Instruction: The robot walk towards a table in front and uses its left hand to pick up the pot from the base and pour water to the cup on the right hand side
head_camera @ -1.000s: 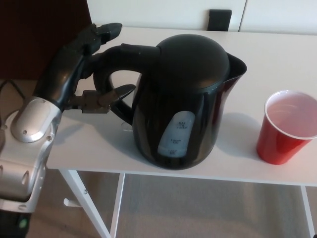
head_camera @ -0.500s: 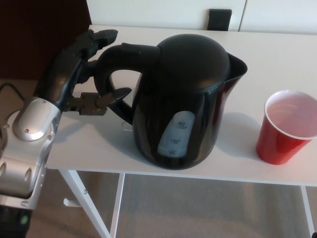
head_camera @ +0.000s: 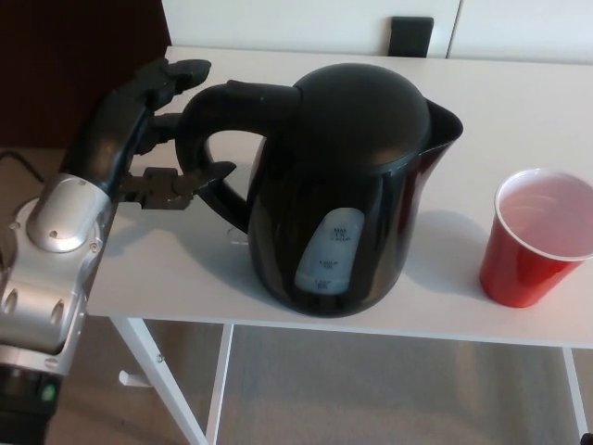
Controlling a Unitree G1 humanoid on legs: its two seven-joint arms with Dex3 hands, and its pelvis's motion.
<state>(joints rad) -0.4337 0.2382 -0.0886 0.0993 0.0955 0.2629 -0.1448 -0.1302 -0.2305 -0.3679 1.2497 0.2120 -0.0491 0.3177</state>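
Kettle (head_camera: 347,190) sits lid-shut on the bench (head_camera: 519,102), contents hidden. Red cup (head_camera: 530,243) beside it looks empty. Left hand (head_camera: 153,134) is spread around the handle, not gripping.

You have one glossy black electric kettle (head_camera: 347,185), one red plastic cup with a white interior (head_camera: 535,239), one white flat-topped table (head_camera: 519,111), one small black rectangular object (head_camera: 411,37) behind the table, and one black three-fingered robot hand (head_camera: 153,130).
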